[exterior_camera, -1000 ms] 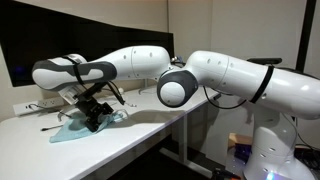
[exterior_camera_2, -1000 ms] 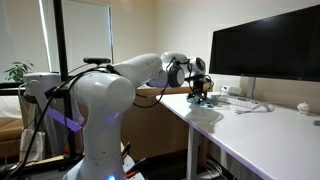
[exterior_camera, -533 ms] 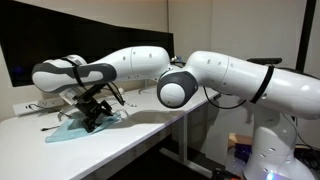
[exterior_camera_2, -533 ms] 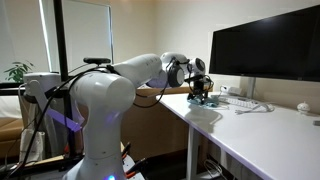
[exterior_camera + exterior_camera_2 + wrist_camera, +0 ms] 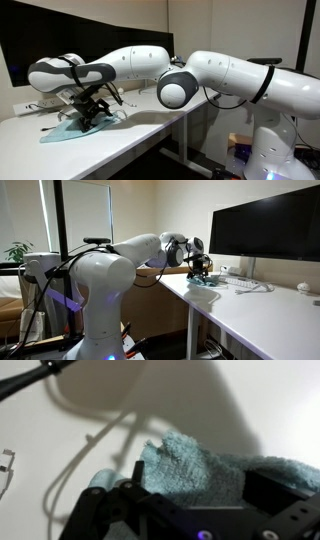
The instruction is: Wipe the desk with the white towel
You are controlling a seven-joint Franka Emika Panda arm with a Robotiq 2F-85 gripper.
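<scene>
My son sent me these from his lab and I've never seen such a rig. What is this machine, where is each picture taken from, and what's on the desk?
The big white machine is a robot arm with several joints. It ends in a gripper, a claw with two fingers. Two pictures come from cameras standing at different spots in the room, and both show the arm reaching over a white desk. The third comes from a camera on the arm's wrist and looks down past the dark gripper onto the desk. On the desk are a pale towel, some cables and a black monitor. The gripper is down on the towel, but I cannot tell whether it is pinching it.
</scene>
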